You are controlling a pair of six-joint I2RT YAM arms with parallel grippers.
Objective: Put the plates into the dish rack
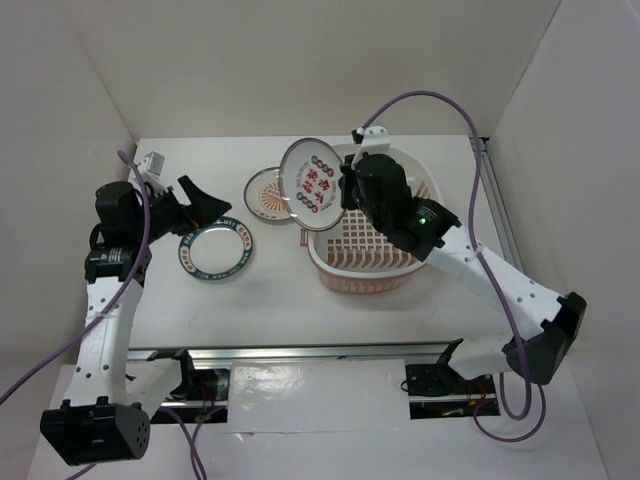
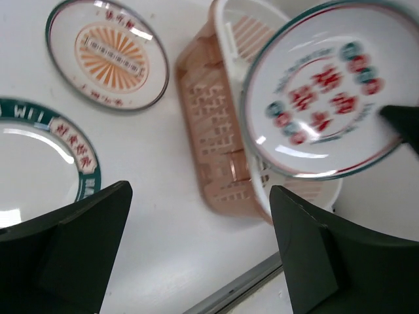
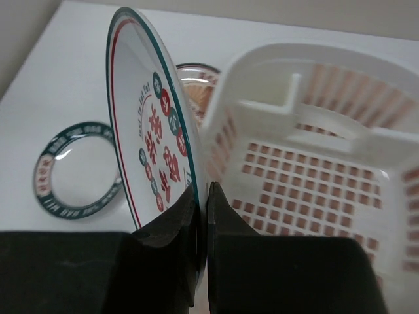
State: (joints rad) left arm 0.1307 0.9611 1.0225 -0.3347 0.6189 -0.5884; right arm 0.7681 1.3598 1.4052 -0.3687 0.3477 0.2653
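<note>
My right gripper (image 3: 202, 191) (image 1: 343, 188) is shut on the rim of the red-motif plate (image 3: 147, 124) (image 1: 314, 182) (image 2: 327, 98). It holds the plate tilted, above the dish rack's (image 1: 375, 245) (image 3: 314, 170) (image 2: 216, 131) left rim. The orange sunburst plate (image 1: 267, 192) (image 2: 108, 55) (image 3: 193, 82) lies flat on the table left of the rack. The teal-rimmed plate (image 1: 215, 249) (image 2: 39, 167) (image 3: 75, 170) lies flat further left. My left gripper (image 1: 207, 205) (image 2: 200, 252) is open and empty, hovering above the table near the teal plate.
The white table (image 1: 250, 300) ends in a metal rail (image 1: 300, 352) at the near edge. White walls enclose the back and sides. Purple cables (image 1: 430, 100) loop over both arms. The rack holds no plates.
</note>
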